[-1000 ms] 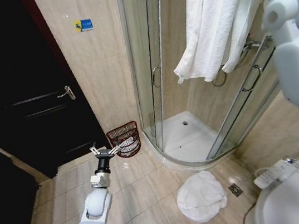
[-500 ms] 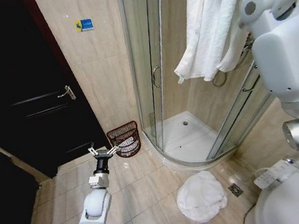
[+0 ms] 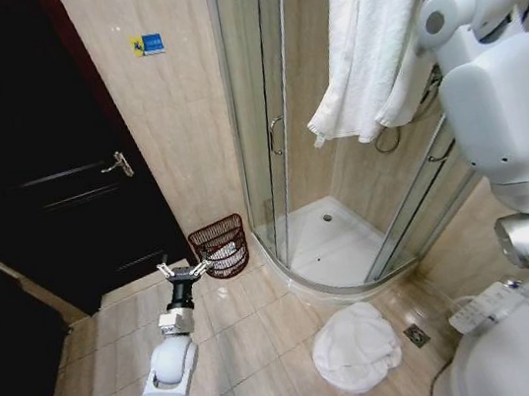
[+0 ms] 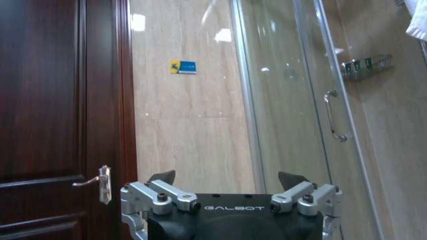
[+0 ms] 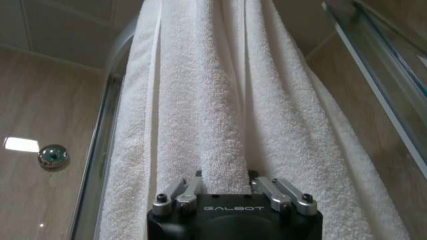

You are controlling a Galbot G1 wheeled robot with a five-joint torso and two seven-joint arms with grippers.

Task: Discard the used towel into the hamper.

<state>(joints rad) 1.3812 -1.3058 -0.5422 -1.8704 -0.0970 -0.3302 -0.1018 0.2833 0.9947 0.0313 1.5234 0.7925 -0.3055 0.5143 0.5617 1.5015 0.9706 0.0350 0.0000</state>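
A white towel (image 3: pixel 374 32) hangs over the top of the glass shower enclosure. My right arm is raised beside it. In the right wrist view my right gripper (image 5: pixel 225 176) is closing on a hanging fold of the towel (image 5: pixel 213 100), which runs up from between the fingers. The hamper (image 3: pixel 222 246), a dark red-brown wire basket, stands on the floor against the wall by the shower door, with something white inside. My left gripper (image 3: pixel 182 270) hovers just left of the hamper, open and holding nothing; its spread fingers (image 4: pixel 163 177) face the wall and the door.
A second white towel (image 3: pixel 356 346) lies crumpled on the tiled floor before the shower tray. A dark wooden door (image 3: pixel 39 152) is at the left. The toilet (image 3: pixel 510 341) sits at the lower right, and a dark counter edge at the far left.
My right arm has swung left and closer to the hanging towel, now covering its right side. My left gripper has stayed where it was.
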